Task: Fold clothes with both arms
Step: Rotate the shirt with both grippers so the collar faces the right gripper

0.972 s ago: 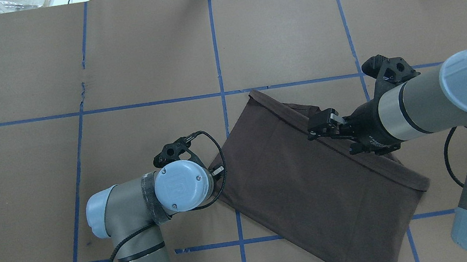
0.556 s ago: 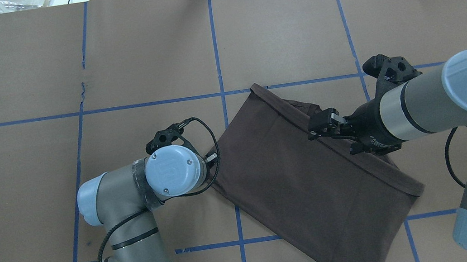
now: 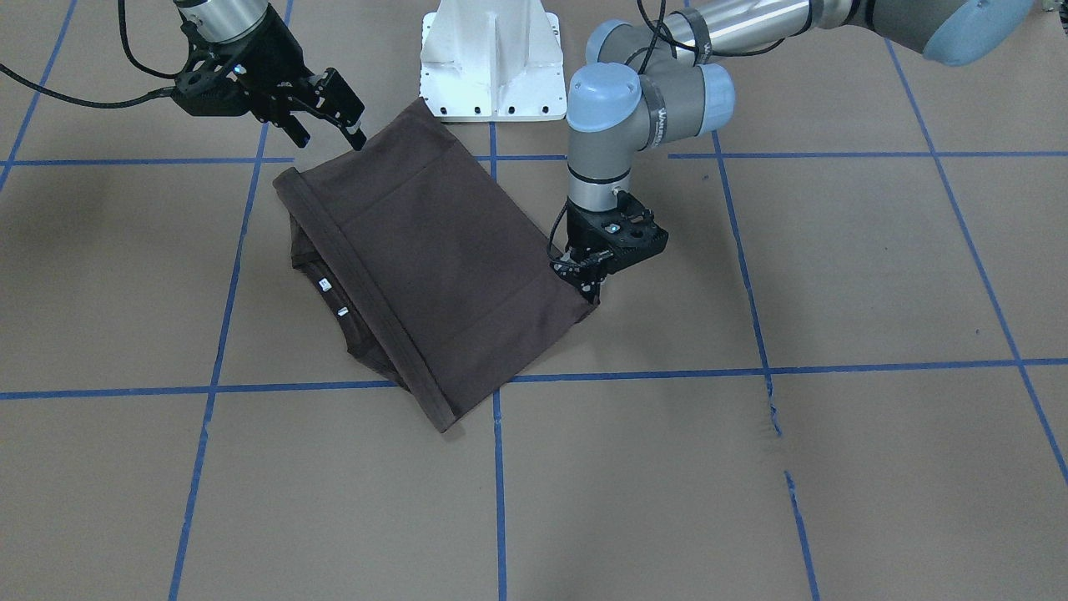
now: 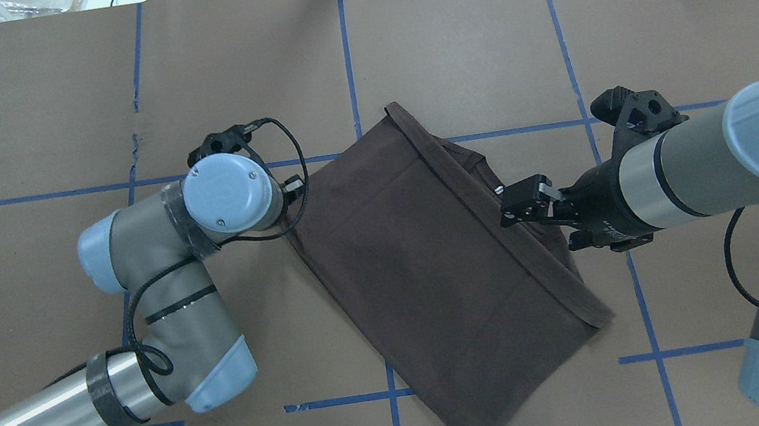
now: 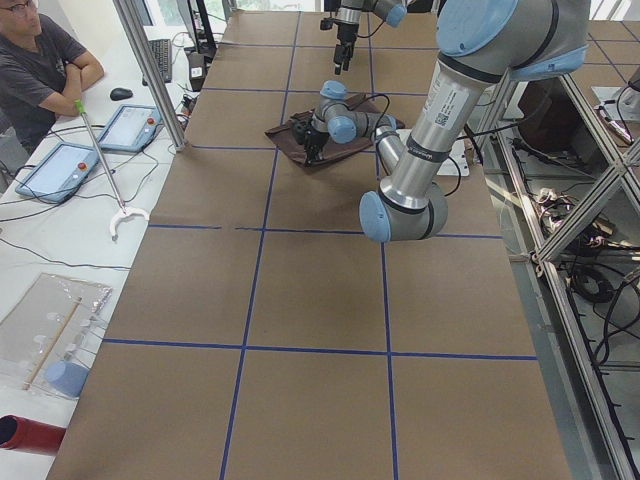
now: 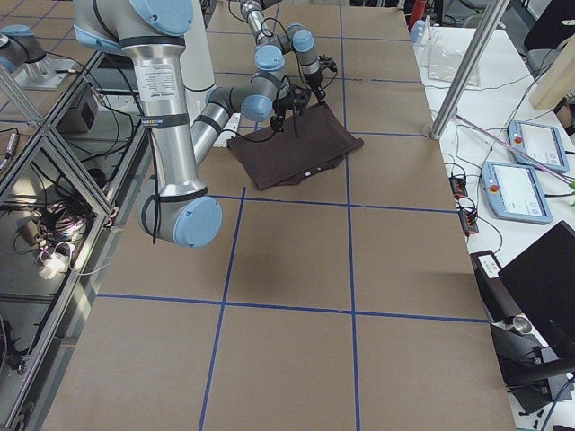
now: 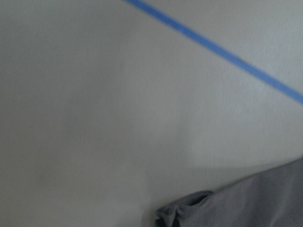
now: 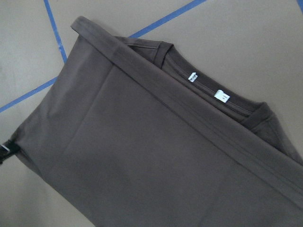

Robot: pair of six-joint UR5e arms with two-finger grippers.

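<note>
Brown-papered table (image 4: 472, 29), taped in blue: one folded T-shirt (image 4: 422, 251) is seen lying askew at centre frame, two white labels (image 8: 221, 96) showing at its collar. In the front-facing view, its right corner is pinched by the closed left gripper (image 3: 588, 286). At upper left, the right gripper (image 3: 325, 125) is held spread wide, empty.

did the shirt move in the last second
Yes. The T-shirt slid toward the robot's left and forward: its far corner now crosses the blue tape line it earlier stopped short of.
</note>
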